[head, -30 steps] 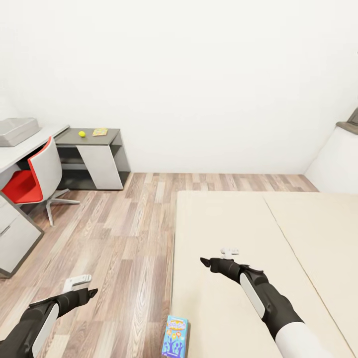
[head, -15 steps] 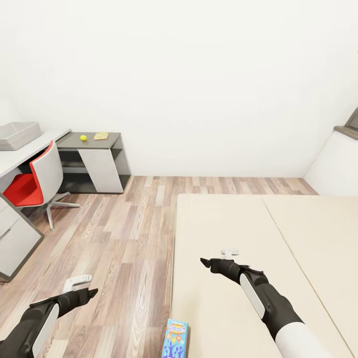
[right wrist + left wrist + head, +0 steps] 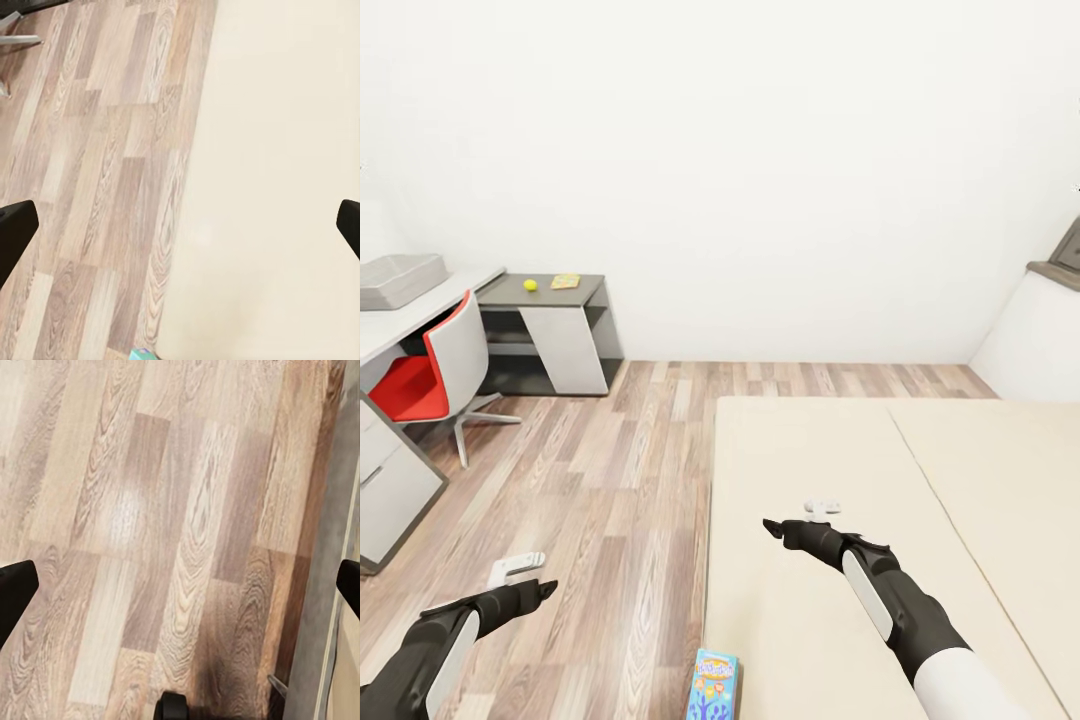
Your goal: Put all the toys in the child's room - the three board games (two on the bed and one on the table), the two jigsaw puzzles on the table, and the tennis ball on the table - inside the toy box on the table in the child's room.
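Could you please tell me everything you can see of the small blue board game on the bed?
The small blue board game is a flat rectangular box with a blue lid printed in busy colours: a yellow and pink banner near its far end and dark blue-purple figures below. It lies flat on the beige mattress of the bed, at the edge nearest the wood floor, its long side running along that edge. The picture's lower border cuts off its near end. Nothing else touches it; both grippers are apart from it.

The bed [image 3: 840, 520] fills the lower right, with a small board game [image 3: 712, 685] at its near left edge. Across the wood floor [image 3: 600, 470], far left, stands the table [image 3: 420, 310]: the toy box [image 3: 398, 279] on its higher section, the tennis ball [image 3: 530, 285] and a jigsaw puzzle [image 3: 565, 281] side by side on the lower cabinet section. A chair [image 3: 435, 365] sits before it.
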Robot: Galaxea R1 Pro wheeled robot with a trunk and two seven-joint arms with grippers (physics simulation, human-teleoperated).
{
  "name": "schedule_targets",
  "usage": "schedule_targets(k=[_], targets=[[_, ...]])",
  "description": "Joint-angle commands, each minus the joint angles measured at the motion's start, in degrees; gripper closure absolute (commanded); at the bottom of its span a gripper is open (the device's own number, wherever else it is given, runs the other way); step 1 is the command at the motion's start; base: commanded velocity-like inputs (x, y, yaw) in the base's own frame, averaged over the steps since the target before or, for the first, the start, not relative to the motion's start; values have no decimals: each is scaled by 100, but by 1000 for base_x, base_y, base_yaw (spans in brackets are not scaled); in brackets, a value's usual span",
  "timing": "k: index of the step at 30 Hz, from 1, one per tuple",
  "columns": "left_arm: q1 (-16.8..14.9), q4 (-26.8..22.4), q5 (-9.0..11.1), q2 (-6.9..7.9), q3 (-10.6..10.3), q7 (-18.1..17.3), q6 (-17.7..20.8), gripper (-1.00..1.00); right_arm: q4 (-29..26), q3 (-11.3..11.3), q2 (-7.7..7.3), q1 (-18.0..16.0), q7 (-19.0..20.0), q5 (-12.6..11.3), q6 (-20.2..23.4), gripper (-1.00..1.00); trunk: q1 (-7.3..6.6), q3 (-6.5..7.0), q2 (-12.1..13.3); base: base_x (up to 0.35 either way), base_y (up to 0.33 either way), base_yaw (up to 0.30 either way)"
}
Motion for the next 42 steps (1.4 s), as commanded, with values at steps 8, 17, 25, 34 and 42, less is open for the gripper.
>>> schedule_targets(k=[8, 17, 25, 34, 42], targets=[[-4, -7, 22, -4, 12, -14, 41, -100, -7, 12, -5, -4, -6, -34, 28, -100, 4, 61, -11, 0, 0, 0], [-4, -7, 21, -5, 12, -14, 39, -100, -7, 12, -4, -4, -6, -33, 28, -100, 4, 141, -11, 0, 0, 0], [-4, -7, 21, -10, 12, -14, 39, -100, -13, 12, -4, -4, -6, -35, 28, -100, 4, 213, -11, 0, 0, 0], [-4, -7, 21, -11, 12, -14, 40, -100, -15, 12, -8, -4, 0, -39, 28, -100, 4, 293, -11, 0, 0, 0], [-4, -7, 21, -16, 12, -14, 40, -100, -16, 12, -6, -4, 1, -40, 28, -100, 4, 364, -11, 0, 0, 0]])
